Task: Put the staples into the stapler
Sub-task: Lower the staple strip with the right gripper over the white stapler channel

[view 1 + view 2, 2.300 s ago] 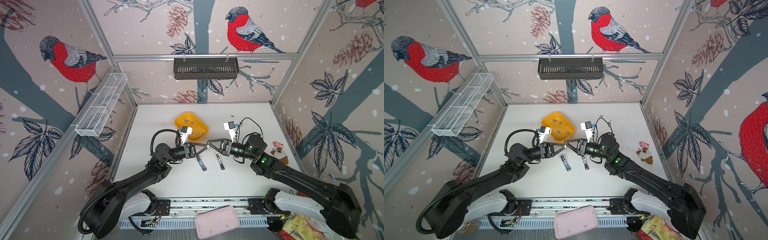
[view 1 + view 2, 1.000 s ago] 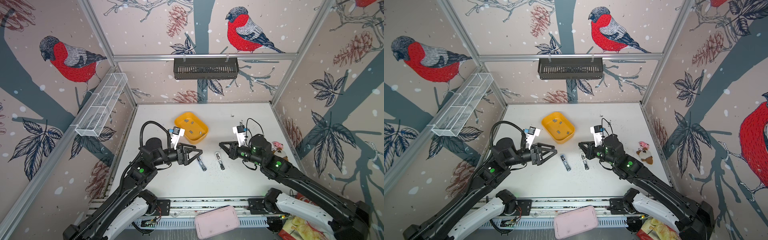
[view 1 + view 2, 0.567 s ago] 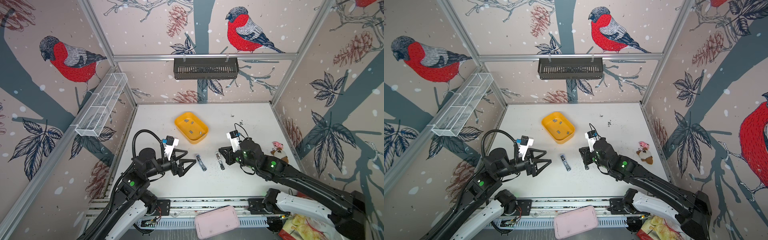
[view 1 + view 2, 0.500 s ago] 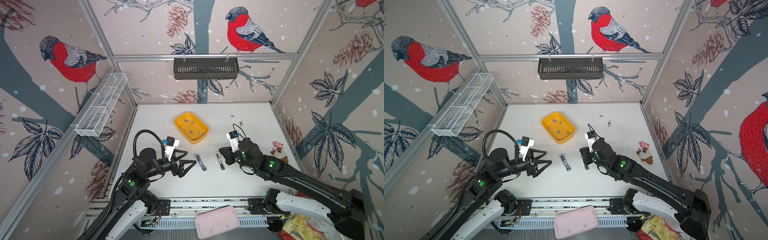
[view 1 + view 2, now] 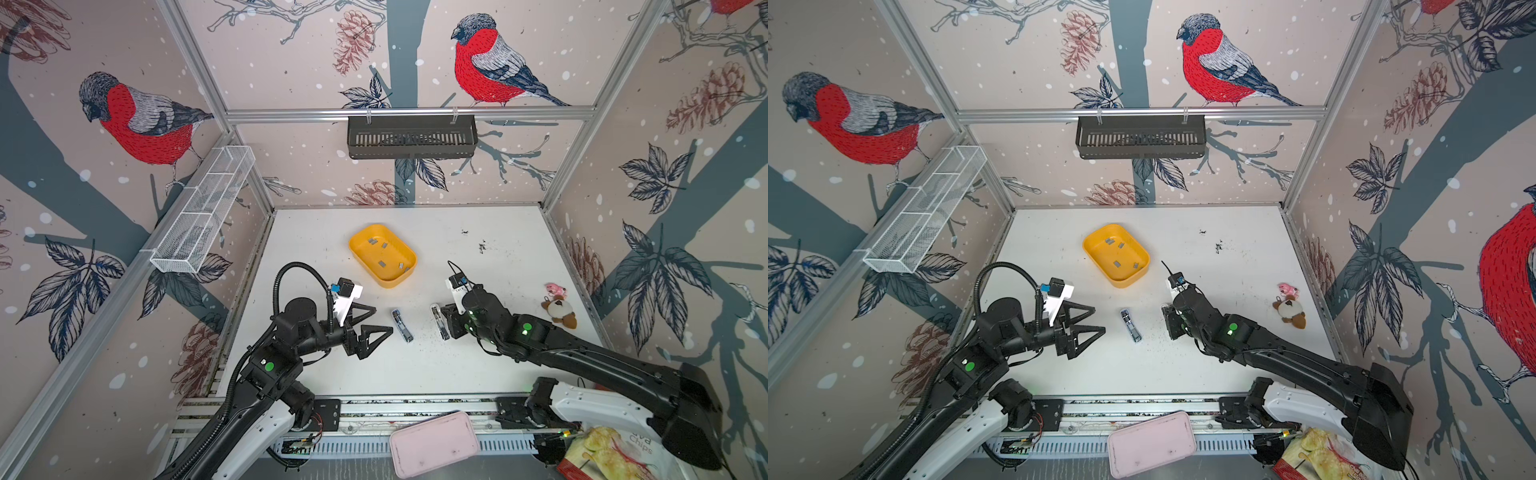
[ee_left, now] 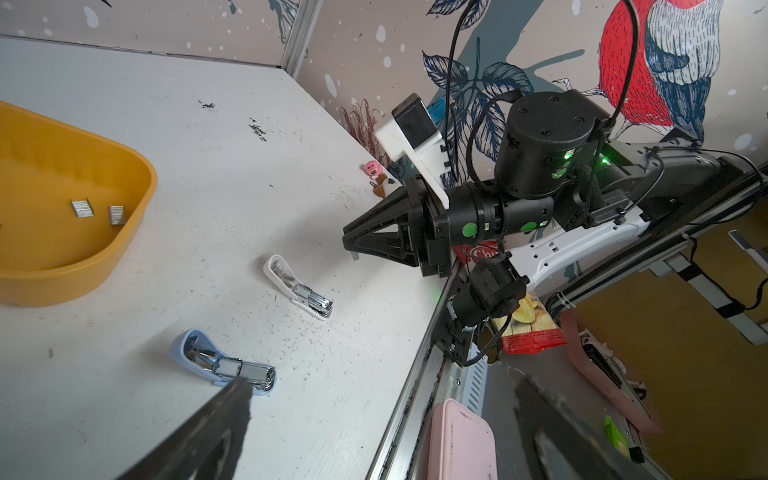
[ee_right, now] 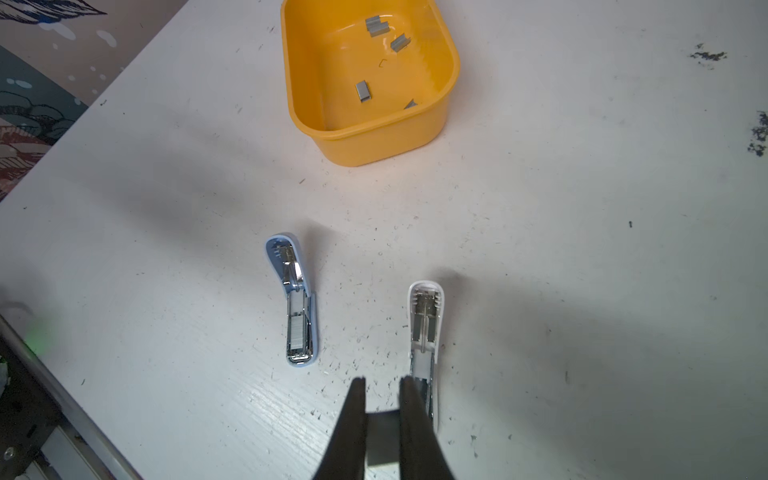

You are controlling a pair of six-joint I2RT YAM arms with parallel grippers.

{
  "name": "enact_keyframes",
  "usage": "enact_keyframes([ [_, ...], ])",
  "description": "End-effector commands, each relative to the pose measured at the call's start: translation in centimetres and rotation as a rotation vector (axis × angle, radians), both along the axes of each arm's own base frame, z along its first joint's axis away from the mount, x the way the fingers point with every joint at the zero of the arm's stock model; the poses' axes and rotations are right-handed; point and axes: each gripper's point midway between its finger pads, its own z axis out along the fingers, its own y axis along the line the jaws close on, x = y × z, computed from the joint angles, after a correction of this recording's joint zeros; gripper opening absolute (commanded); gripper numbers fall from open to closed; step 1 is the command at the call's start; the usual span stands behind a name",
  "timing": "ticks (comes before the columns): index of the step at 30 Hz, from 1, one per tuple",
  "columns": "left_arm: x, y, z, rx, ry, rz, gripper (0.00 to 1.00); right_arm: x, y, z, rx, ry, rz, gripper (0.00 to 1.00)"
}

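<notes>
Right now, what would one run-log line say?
left jaws: open, empty, by blue stapler | right jaws: shut on staple strip, at white stapler | both staplers: lying open | tray: more strips

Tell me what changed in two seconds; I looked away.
Left jaws, wide open, drew back leftward from the meeting point by the yellow tray; right jaws, pinching a staple strip, pulled back to the white stapler's near end. It, the blue stapler and the tray stayed put.
</notes>
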Motion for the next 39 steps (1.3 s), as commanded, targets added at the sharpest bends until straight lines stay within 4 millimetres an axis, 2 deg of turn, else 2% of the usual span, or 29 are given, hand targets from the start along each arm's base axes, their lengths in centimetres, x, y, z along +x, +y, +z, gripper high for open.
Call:
enact_keyframes([
  [1, 0.6, 0.1, 0.6, -0.015, -0.037, 0.010, 0.99, 0.2, -0.2, -0.8, -0.035, -0.008, -0.013, 0.11],
  [14, -0.2, -0.5, 0.7, -0.045, -0.026, -0.067, 0.99, 0.4, 0.3, -4.1, -0.123, 0.020, -0.046, 0.11],
  [28, 0.0, -0.4, 0.8, -0.051, -0.039, -0.062, 0.99, 0.7, 0.0, -6.1, -0.132, 0.051, -0.111, 0.10],
  [30, -0.1, -0.3, 0.8, -0.054, -0.043, -0.061, 0.98, 0.6, -0.1, -7.3, -0.154, 0.068, -0.115, 0.10],
  [39, 0.2, -0.4, 0.5, -0.045, -0.031, -0.055, 0.98, 0.6, -0.1, -8.1, -0.164, 0.075, -0.126, 0.10],
])
